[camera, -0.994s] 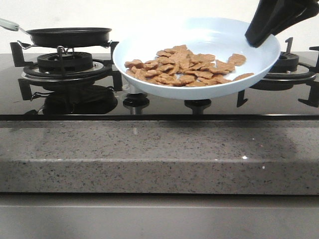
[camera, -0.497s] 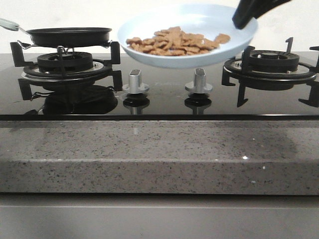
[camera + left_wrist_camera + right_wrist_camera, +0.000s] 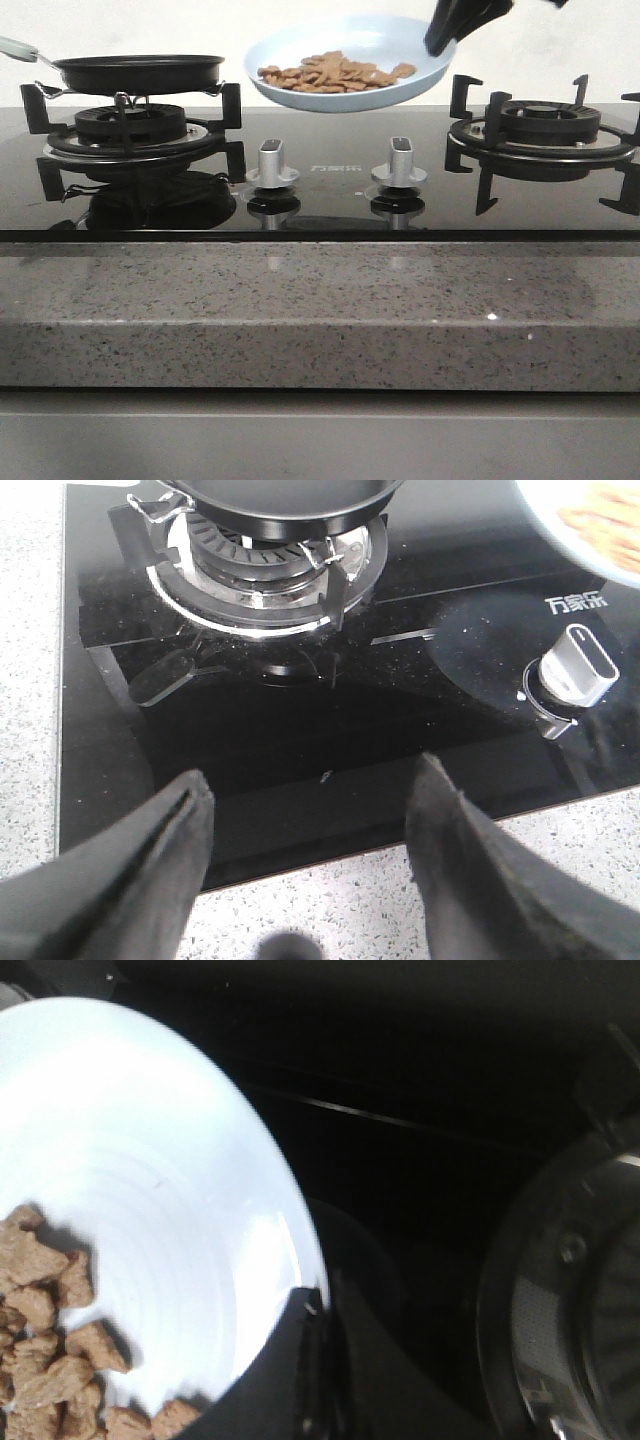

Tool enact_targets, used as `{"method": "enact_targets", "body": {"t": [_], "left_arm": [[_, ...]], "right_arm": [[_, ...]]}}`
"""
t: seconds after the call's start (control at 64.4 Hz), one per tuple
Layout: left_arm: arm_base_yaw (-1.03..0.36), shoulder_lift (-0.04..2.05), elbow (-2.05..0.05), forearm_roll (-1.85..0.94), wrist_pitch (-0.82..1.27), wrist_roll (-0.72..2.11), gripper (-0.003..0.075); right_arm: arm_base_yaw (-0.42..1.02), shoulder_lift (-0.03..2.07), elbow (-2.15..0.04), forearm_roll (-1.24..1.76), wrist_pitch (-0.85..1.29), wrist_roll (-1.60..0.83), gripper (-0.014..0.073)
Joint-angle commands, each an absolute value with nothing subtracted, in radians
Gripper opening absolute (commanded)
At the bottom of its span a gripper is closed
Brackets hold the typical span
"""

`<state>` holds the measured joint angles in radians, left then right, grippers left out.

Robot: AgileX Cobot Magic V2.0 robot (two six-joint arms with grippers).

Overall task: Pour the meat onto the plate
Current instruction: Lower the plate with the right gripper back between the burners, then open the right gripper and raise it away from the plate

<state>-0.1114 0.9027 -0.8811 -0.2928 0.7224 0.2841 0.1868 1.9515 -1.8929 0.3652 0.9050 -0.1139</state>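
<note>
The pale light-blue plate [image 3: 400, 45] hangs in the air above the middle of the stove, behind the two knobs, tilted down toward the left. Many small orange-brown meat pieces [image 3: 330, 72] lie on it, gathered at its lower left side. My right gripper [image 3: 445, 32] is shut on the plate's right rim; in the right wrist view the gripper [image 3: 318, 1312] pinches the plate's rim [image 3: 180, 1220] with meat [image 3: 50, 1340] beside it. My left gripper [image 3: 305, 795] is open and empty above the stove's front edge. A corner of the plate shows in the left wrist view [image 3: 585, 520].
A black frying pan [image 3: 138, 70] sits on the left burner [image 3: 130, 128], also in the left wrist view [image 3: 290, 505]. The right burner [image 3: 540, 125] has tall pan supports. Two silver knobs [image 3: 272, 163] [image 3: 400, 163] stand on the black glass hob. A speckled stone counter [image 3: 320, 320] runs in front.
My right gripper has carried the plate with the meat up and back, away from the camera and a little left. The pan and left arm have not moved.
</note>
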Motion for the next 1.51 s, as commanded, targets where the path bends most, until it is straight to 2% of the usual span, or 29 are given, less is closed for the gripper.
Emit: {"method": "enact_targets", "body": {"t": [0.0, 0.217, 0.481, 0.559, 0.699, 0.792, 1.009, 1.18, 1.491], "left_arm": [[-0.119, 0.890, -0.908, -0.308, 0.655, 0.274, 0.0419], [-0.119, 0.890, -0.908, -0.308, 0.655, 0.274, 0.0419], [-0.119, 0.890, -0.908, -0.308, 0.655, 0.274, 0.0419], [-0.119, 0.890, -0.908, -0.308, 0.655, 0.274, 0.0419], [-0.119, 0.890, -0.908, -0.308, 0.655, 0.274, 0.0419], [-0.119, 0.890, -0.908, -0.308, 0.655, 0.274, 0.0419], [-0.119, 0.890, -0.908, -0.308, 0.655, 0.274, 0.0419], [-0.119, 0.890, -0.908, -0.308, 0.655, 0.274, 0.0419], [-0.119, 0.890, -0.908, -0.308, 0.655, 0.274, 0.0419]], "right_arm": [[0.181, 1.952, -1.990, 0.413, 0.865, -0.113, -0.0067], [0.181, 2.067, -2.089, 0.408, 0.871, -0.113, -0.0067], [0.181, 2.110, -2.104, 0.381, 0.898, -0.113, -0.0055], [0.181, 2.110, -2.104, 0.372, 0.904, -0.113, 0.0019], [0.181, 2.110, -2.106, 0.362, 0.916, -0.113, 0.0264], [0.181, 2.104, -2.126, 0.358, 0.942, -0.113, 0.0381], [0.197, 1.985, -2.109, 0.321, 0.943, -0.114, 0.0393], [0.221, 1.796, -1.917, 0.240, 0.903, -0.116, 0.0393], [0.221, 1.321, -1.331, 0.213, 0.759, -0.116, 0.0393]]}}
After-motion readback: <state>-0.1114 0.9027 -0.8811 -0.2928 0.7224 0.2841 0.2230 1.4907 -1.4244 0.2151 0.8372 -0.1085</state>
